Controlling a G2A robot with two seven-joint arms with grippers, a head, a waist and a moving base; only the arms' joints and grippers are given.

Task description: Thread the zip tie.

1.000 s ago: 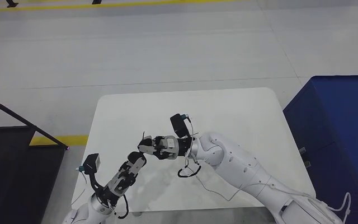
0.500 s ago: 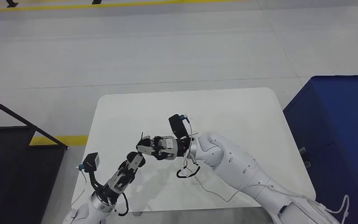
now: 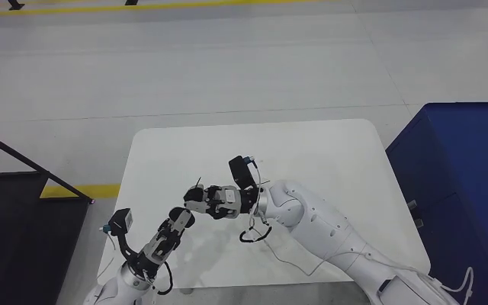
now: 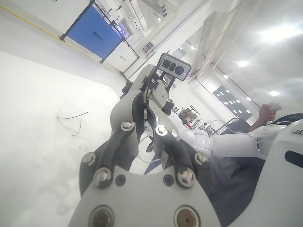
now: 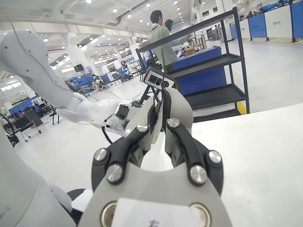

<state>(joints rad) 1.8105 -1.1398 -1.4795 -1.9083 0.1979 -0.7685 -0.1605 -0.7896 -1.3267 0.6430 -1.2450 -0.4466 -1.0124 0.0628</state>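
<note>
While the left gripper (image 3: 184, 217) is hanging over the near left part of the white rectangular bench (image 3: 320, 145), its fingers (image 4: 136, 109) are pressing close together, and I cannot tell whether anything is lying between them. Just beside it, almost tip to tip, the right gripper (image 3: 191, 197) is releasing the thin black plastic zip tie (image 3: 197, 184) from its opening fingers (image 5: 176, 105), with the strand sticking up above them. Farther right, a blue cabinet (image 3: 450, 175) is standing beside the bench.

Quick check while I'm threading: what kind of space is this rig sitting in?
Probably a large factory-style robot lab: rows of ceiling lights high overhead, blue partition panels, a black metal rack and a yellow floor line.
</note>
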